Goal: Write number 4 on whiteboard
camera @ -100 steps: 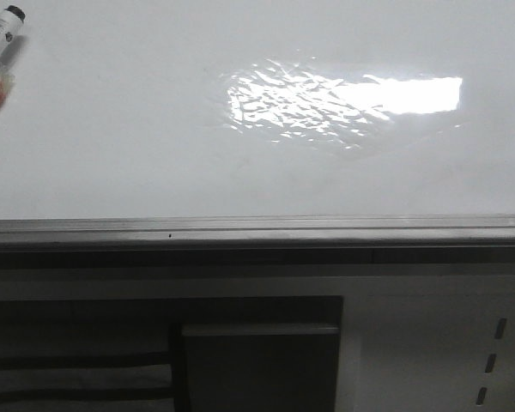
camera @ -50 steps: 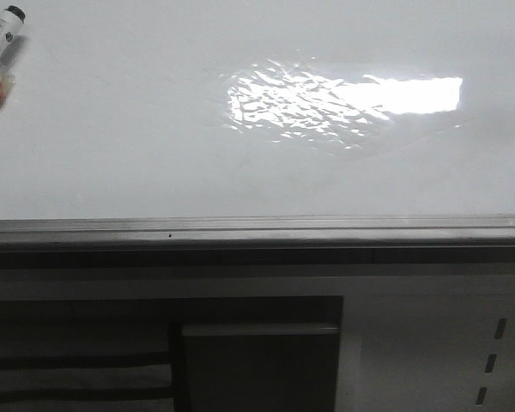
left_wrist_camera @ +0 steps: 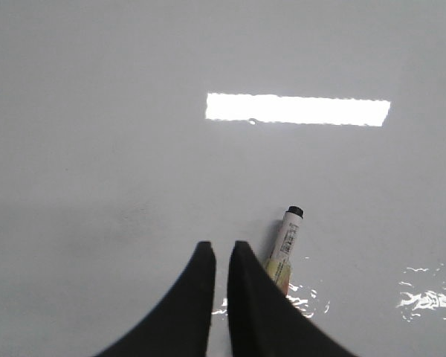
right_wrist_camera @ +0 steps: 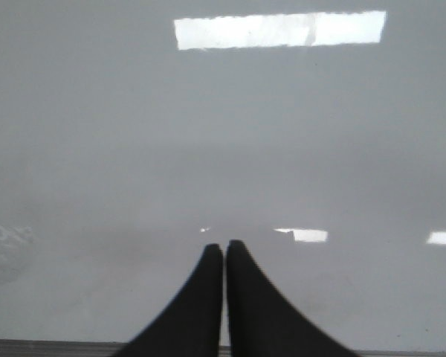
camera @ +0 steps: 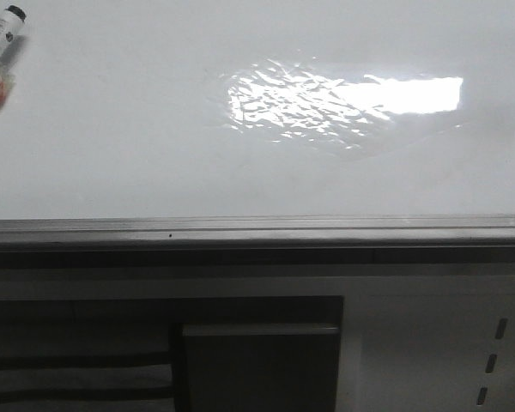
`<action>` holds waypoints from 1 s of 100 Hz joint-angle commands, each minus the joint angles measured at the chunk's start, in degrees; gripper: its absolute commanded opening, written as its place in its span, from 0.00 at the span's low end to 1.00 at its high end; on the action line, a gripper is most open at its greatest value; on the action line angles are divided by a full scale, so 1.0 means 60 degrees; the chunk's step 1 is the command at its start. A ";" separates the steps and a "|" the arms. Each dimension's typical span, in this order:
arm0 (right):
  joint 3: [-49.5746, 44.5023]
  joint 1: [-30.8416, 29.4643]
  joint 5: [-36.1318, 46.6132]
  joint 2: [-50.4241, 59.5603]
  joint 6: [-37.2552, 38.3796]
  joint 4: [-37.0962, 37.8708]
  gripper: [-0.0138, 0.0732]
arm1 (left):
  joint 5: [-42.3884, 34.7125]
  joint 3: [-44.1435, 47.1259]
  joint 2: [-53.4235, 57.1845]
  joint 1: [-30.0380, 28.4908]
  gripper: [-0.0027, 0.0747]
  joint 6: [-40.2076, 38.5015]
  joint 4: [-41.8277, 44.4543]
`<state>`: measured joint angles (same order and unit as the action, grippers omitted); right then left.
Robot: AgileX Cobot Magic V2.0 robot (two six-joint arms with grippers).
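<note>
Lying flat on whiteboard [camera: 112, 129]: marker [left_wrist_camera: 285, 248], cap end away from left fingers [left_wrist_camera: 245, 297].

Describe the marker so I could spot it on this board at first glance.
On the large glossy white whiteboard, look to its far left corner in the front view. There lies a slim white cylindrical marker with a black cap, the only object on the board.

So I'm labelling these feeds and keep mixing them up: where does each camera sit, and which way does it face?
Front view: behind the table, facing forward over the glossy white whiteboard; no robot parts show.
Left wrist view: on the left arm, looking down at the board; the black left pincer shows, nearly closed.
Right wrist view: on the right arm, over bare board; the right pincer shows, closed.
Front and left wrist views share the black-capped white marker.
</note>
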<state>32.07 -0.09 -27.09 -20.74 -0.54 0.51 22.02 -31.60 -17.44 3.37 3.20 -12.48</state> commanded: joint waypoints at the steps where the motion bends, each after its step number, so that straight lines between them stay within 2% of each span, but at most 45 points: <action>1: 0.0316 -0.0059 0.0965 -0.0153 -0.0095 0.0036 0.29 | -0.0973 -0.0326 -0.0158 -0.0020 0.29 -0.0043 -0.0037; 10: 0.0316 -0.0059 0.1105 -0.0153 -0.0095 0.0036 0.51 | -0.1123 -0.0326 -0.0158 -0.0020 0.59 -0.0043 0.0299; 15: 0.0316 -0.0059 0.1142 -0.0153 -0.0095 0.0036 0.61 | -0.1198 -0.0326 -0.0158 -0.0020 0.70 -0.0043 0.0346; 20: 0.0316 -0.0059 0.1142 -0.0153 -0.0095 0.0036 0.67 | -0.1216 -0.0326 -0.0158 -0.0020 0.74 -0.0043 0.0346; 25: 0.0316 -0.0059 0.1142 -0.0153 -0.0095 0.0036 0.69 | -0.1216 -0.0326 -0.0158 -0.0020 0.75 -0.0043 0.0346; 78: 0.0316 -0.0059 0.1142 -0.0153 -0.0095 0.0020 0.69 | -0.1157 -0.0326 -0.0158 -0.0020 0.60 -0.0019 -0.0049; 100: 0.0219 -0.0059 0.1086 -0.0153 -0.0095 -0.0085 0.69 | -0.0375 -0.0326 -0.0859 -0.0020 0.61 0.1458 -0.0047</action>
<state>32.07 -0.09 -25.12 -20.74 -0.67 0.00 21.47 -31.60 -19.88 3.37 8.95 -11.85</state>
